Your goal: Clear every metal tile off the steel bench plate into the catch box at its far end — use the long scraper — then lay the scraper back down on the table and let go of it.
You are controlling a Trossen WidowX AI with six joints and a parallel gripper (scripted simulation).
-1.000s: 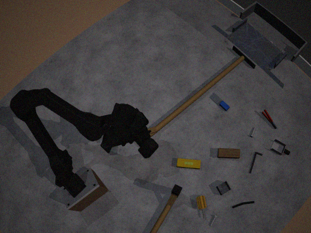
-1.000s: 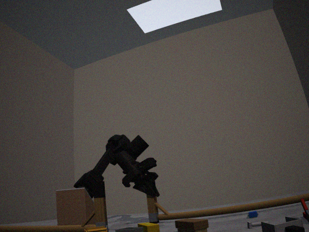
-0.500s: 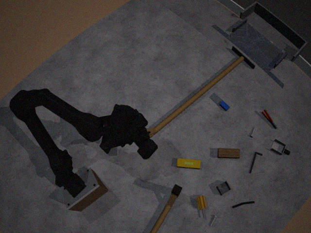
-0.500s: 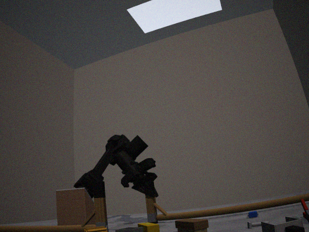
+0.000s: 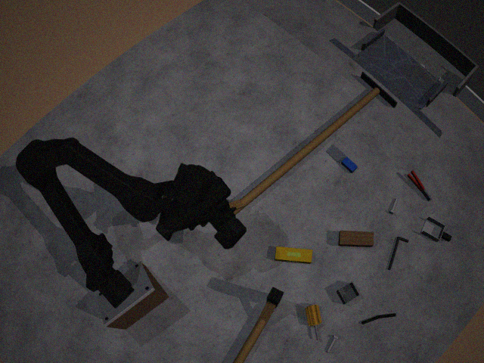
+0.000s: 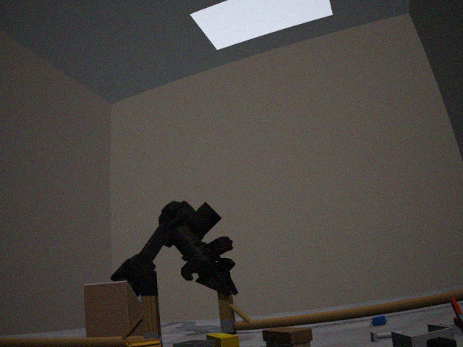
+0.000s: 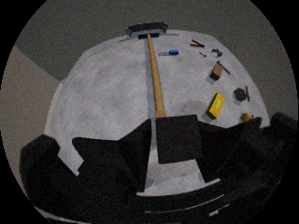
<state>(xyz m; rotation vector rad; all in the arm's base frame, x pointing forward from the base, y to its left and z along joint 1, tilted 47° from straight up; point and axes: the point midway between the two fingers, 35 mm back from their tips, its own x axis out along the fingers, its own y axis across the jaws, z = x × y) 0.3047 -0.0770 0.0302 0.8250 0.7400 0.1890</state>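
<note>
The long scraper (image 5: 308, 148) (image 6: 336, 312) (image 7: 153, 75) has a tan wooden handle and a dark blade. It lies along the table, with the blade against the near edge of the steel bench plate (image 5: 395, 74). I make out no tiles on the plate. The catch box (image 5: 437, 42) stands at the plate's far end. My gripper (image 5: 233, 206) (image 6: 226, 296) (image 7: 164, 121) is low over the near end of the handle. Its fingers stand apart on either side of the handle's end and do not clamp it.
To the right of the scraper lie a blue block (image 5: 349, 164), a wooden block (image 5: 355, 238), a yellow block (image 5: 293, 254), a red tool (image 5: 417, 182), a hex key (image 5: 395, 252) and small metal parts. A second wooden-handled tool (image 5: 258, 328) lies at the front. The arm's base (image 5: 117, 290) is at the left.
</note>
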